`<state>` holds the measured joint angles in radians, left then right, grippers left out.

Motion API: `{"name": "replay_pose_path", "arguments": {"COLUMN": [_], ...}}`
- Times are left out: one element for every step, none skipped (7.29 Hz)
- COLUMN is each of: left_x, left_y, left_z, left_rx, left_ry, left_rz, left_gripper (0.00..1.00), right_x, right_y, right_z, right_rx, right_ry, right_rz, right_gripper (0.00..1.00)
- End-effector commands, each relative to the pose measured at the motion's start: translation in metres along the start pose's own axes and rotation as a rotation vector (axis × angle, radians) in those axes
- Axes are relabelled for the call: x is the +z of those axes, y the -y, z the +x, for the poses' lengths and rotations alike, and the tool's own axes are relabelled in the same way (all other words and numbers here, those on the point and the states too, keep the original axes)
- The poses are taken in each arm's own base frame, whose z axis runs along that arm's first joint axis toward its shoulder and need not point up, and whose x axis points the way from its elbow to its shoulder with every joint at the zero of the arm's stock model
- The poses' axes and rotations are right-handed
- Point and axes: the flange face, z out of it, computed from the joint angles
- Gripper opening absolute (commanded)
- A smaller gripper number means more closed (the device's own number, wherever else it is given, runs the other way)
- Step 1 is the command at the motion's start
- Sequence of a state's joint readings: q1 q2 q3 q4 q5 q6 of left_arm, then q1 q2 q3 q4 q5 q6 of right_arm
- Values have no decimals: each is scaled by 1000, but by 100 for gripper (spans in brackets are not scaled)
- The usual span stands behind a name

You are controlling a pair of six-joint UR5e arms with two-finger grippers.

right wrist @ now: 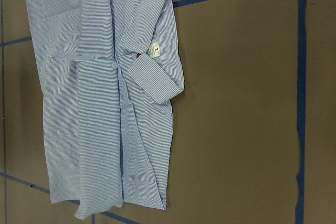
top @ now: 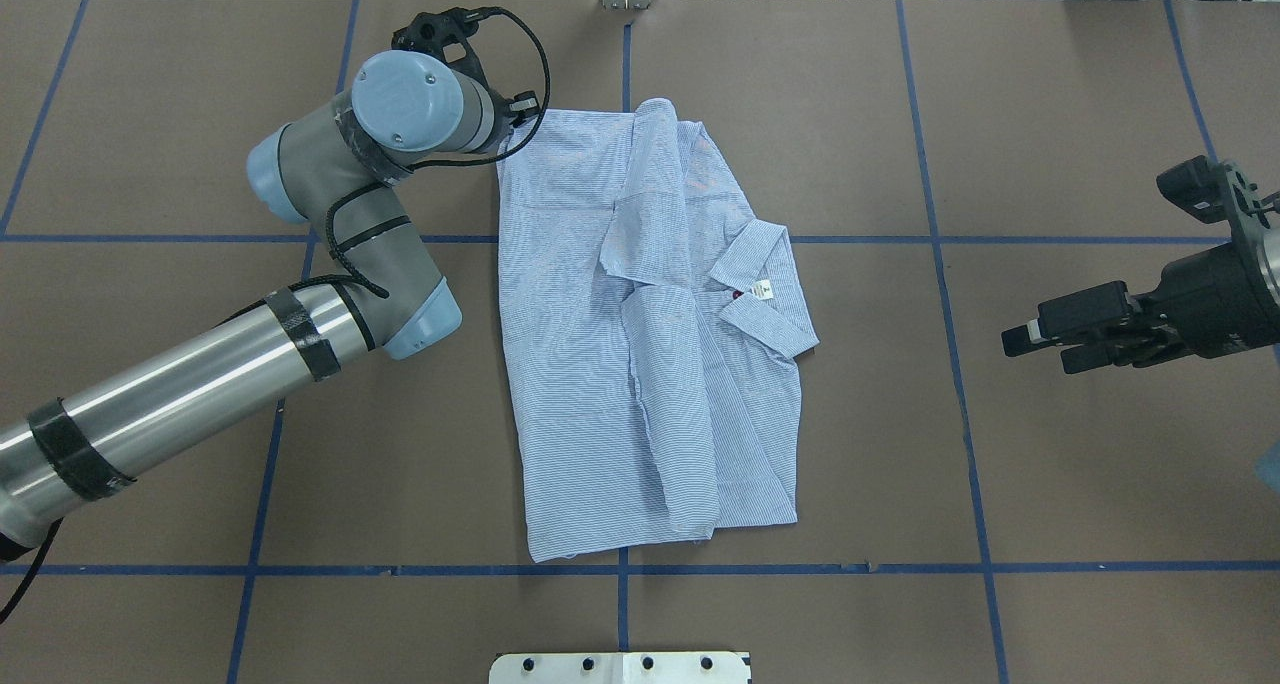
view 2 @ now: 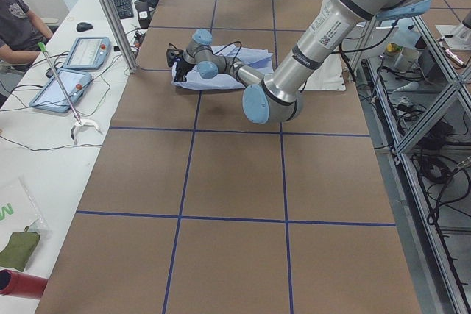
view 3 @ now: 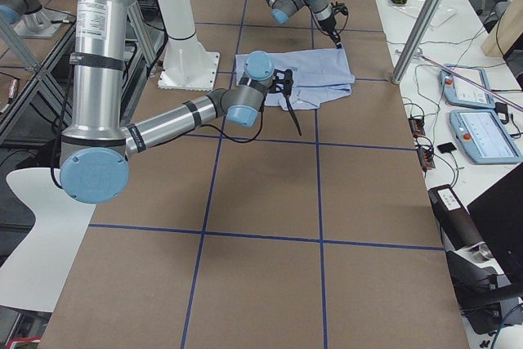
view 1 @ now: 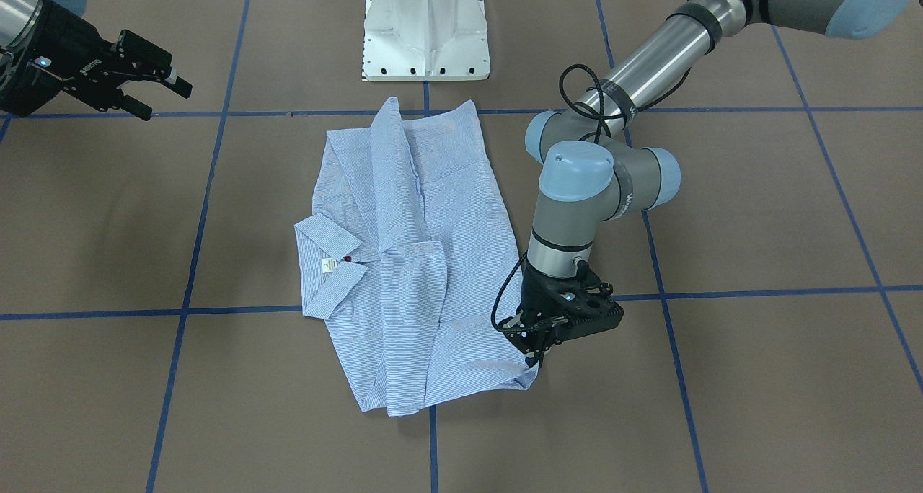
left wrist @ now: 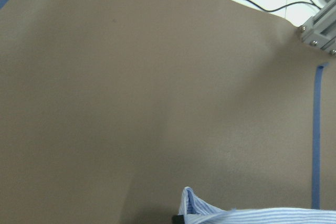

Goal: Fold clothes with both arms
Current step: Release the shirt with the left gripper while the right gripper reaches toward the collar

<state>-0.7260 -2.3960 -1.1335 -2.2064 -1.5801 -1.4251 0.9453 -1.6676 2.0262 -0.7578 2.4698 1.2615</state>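
The light blue-and-white striped shirt [view 1: 425,262] [top: 640,364] lies flat mid-table with both sleeves folded in over the body, collar and white label [top: 763,288] [right wrist: 155,51] facing up. My left gripper [view 1: 535,352] points down at the shirt's hem corner on my far left. It looks shut on that corner, and in the left wrist view a pinched-up lip of striped cloth [left wrist: 191,203] shows at the bottom edge. My right gripper [top: 1045,346] [view 1: 162,96] hovers open and empty well to the right of the shirt, aimed towards it.
The white pedestal base [view 1: 425,32] stands at the robot's edge of the table. Blue tape lines [top: 955,364] divide the brown table cover. A side bench with tablets [view 2: 88,49], cables and a seated person [view 2: 18,12] runs along the far side, behind an aluminium post [view 2: 110,12].
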Motion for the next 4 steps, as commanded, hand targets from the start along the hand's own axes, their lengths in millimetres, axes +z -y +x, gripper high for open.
{"name": "replay_pose_path", "arguments": {"left_x": [-1,-6,-20,-27], "left_y": [1,2,7,5], "left_z": [3,7,11,10], "left_rx": [5,7,6,7], "left_ry": [-15,-26,-44,-61], "left_rz": [13,10,10,-39], "left_gripper": [99,100,100,100], "right_x": [7,12,21,28], "right_y": [3,9,18,32], "right_z": [1,-5,-16,-39], "right_rx": [-5,-14,-10,2], "right_ry": [-6,-10,-33,-54], "right_rz": [-1,22,54,73], "right_gripper": [100,100,100,100]}}
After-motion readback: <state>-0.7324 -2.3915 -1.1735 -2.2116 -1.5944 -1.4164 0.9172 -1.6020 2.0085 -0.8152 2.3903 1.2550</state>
